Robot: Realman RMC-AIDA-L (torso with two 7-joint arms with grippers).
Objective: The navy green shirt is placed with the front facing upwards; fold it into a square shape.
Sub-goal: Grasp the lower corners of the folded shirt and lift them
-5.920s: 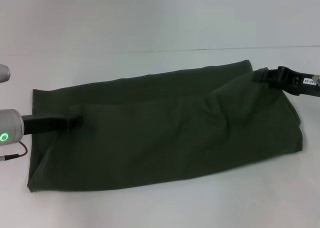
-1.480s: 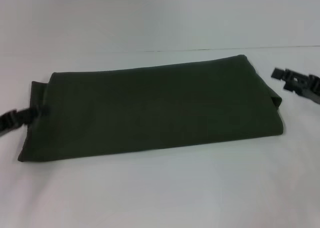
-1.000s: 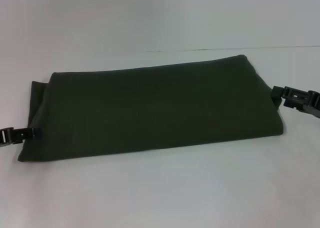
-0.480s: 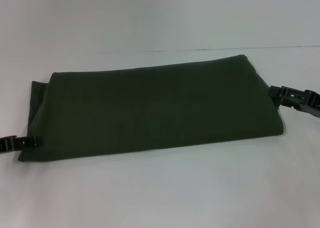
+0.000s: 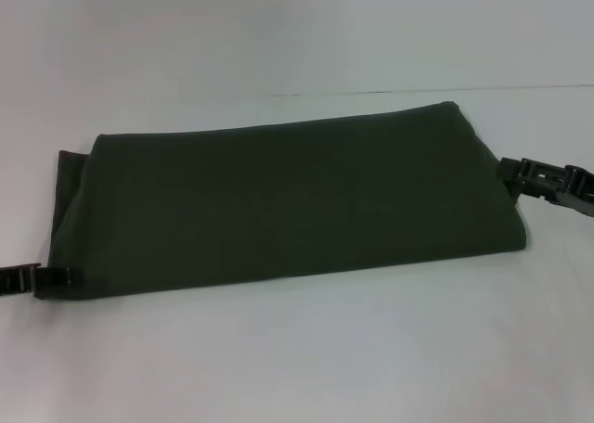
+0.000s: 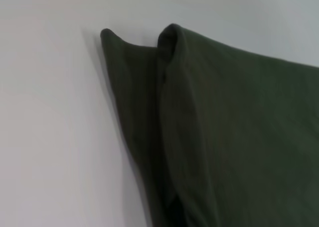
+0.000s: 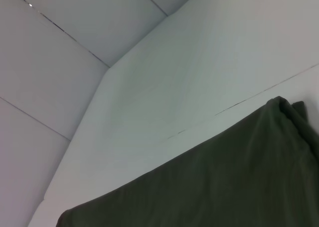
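Dark green shirt (image 5: pixel 288 205) lies mid-frame on a white table (image 5: pixel 297 358), folded into a long band. Left gripper (image 5: pixel 42 279) at lower-left corner, right gripper (image 5: pixel 529 174) at right edge; the right is empty, can't tell if the left grips cloth. Soft, light, floppy fabric: best taken by end corners.

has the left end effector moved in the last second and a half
Yes. The left end effector has slid toward the camera along the short left edge of the navy green shirt, from about mid-edge to its near left corner.
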